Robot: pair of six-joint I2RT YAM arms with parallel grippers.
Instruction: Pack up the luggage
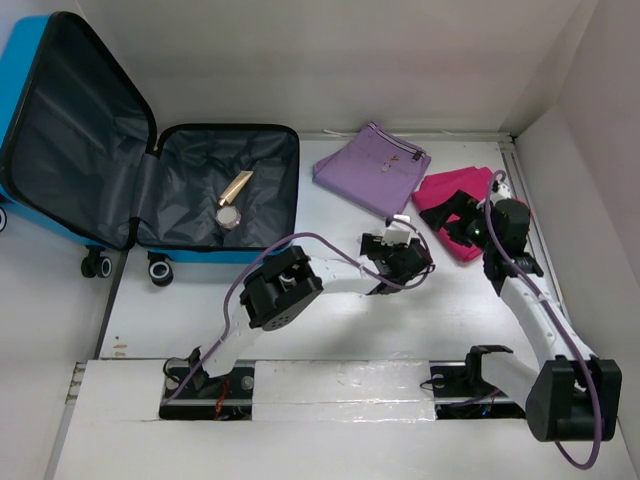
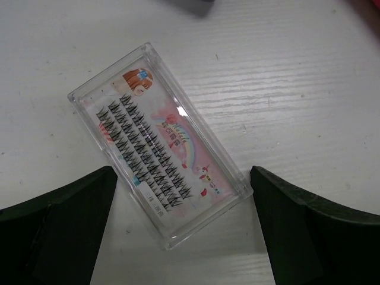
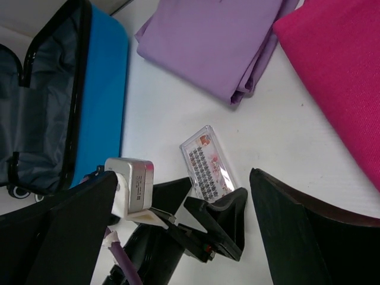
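White tabletop (image 1: 440,310), walled far and right. Bright-blue hard-shell luggage (image 1: 90,120) open far-left, lining up. Left gripper (image 2: 183,196) spread, empty, above clear plastic eyelash case (image 2: 157,142), gaps both sides. Right gripper (image 3: 183,178) spread, empty.

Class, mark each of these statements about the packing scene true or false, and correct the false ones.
1. The luggage lies open. True.
2. The clear eyelash box is already packed in the luggage. False: it lies on the table, outside the case.
3. A gold tube lies on the luggage's dark lining. True.
4. The purple cloth is stacked on top of the pink cloth. False: they lie side by side on the table, the purple one nearer the luggage.
5. The left gripper hangs over the eyelash box with its jaws open. True.
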